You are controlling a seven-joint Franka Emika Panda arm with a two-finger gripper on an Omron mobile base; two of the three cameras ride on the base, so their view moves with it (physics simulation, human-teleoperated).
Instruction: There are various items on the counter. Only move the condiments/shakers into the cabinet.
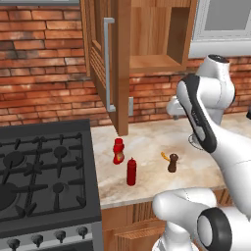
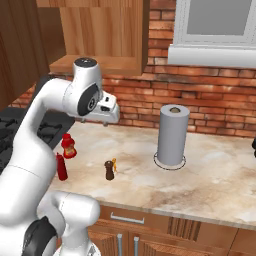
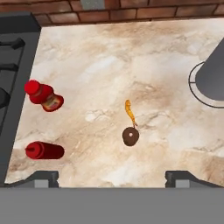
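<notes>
My gripper [image 3: 113,178] hangs high above the counter [image 3: 109,57] and looks straight down, its fingertips [image 3: 43,178] spread wide with nothing between them. Below it stands the small dark brown shaker [image 3: 130,136], with the tiny orange piece [image 3: 129,111] lying just beyond it. Near the stove edge are the curvy red squeeze bottle [image 3: 44,97] and the slim red bottle [image 3: 43,150]. From the left base these are the curvy bottle [image 1: 118,151], slim bottle [image 1: 131,171] and shaker [image 1: 172,163]. The cabinet [image 1: 152,61] stands with its door [image 1: 98,59] swung open above the counter's back.
A black gas stove [image 1: 44,171] borders the counter on the left. A grey paper towel roll [image 2: 172,135] stands upright to the right of the shaker. A brick wall runs behind, with a window [image 2: 215,25] at upper right. Drawer fronts lie under the counter edge.
</notes>
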